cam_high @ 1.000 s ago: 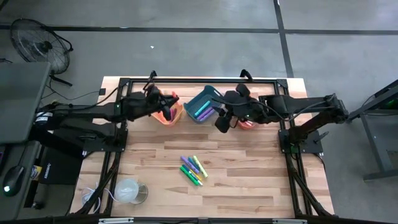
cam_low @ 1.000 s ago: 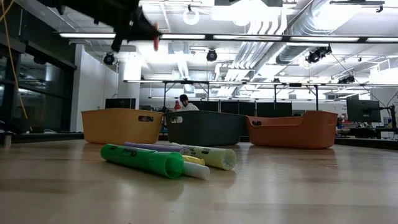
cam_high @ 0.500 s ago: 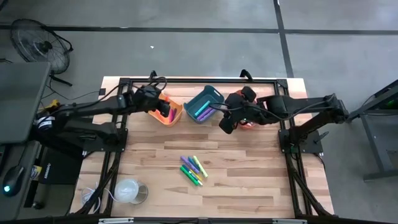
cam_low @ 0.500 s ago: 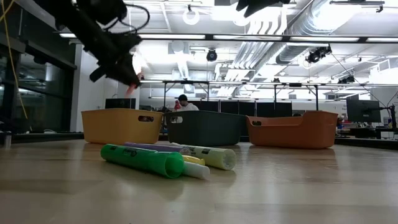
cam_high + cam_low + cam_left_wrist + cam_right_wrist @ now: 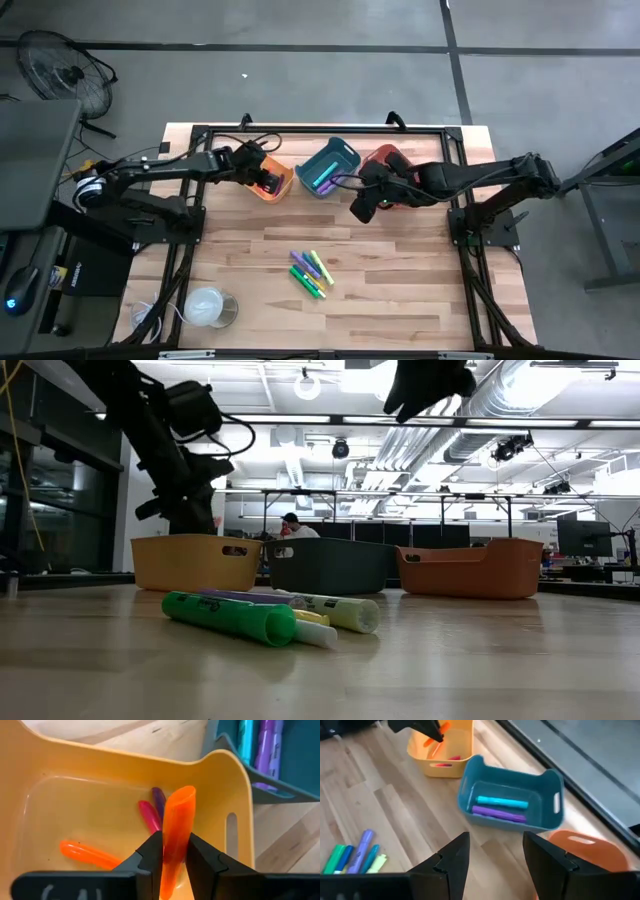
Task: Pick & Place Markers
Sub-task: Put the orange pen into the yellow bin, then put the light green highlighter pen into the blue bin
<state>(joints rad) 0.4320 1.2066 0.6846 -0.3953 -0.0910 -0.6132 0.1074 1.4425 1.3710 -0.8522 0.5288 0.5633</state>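
My left gripper [image 5: 267, 181] hangs over the yellow bin [image 5: 220, 765], shut on an orange marker [image 5: 176, 835]. On the bin's floor lie an orange marker [image 5: 85, 854], a pink one [image 5: 150, 816] and a purple one [image 5: 159, 800]. Several green, purple and yellow markers [image 5: 310, 272] lie flat in a cluster at the table's middle. My right gripper [image 5: 492, 865] stands open and holds nothing, above the table by the blue bin [image 5: 510, 800], which holds a cyan and two purple markers. My left gripper pinches the orange marker between its two fingers [image 5: 150, 852], which press on its two sides [image 5: 172, 855]. The fingers slant down from above into the yellow bin. The marker runs along the fingers, and its free end [image 5: 182, 795] sticks out past them over the bin's inside.
Three bins stand in a row at the far side: yellow [image 5: 272, 184], blue [image 5: 328, 168] and red-orange [image 5: 392, 182]. A white round cup [image 5: 207, 306] sits near the front left corner. Bare wood lies around the marker cluster.
My left gripper has come down toward the yellow bin and tipped from nearly level to pointing steeply down, keeping the orange marker between its fingers. My right gripper has sunk a little over the table by the blue bin, still open.
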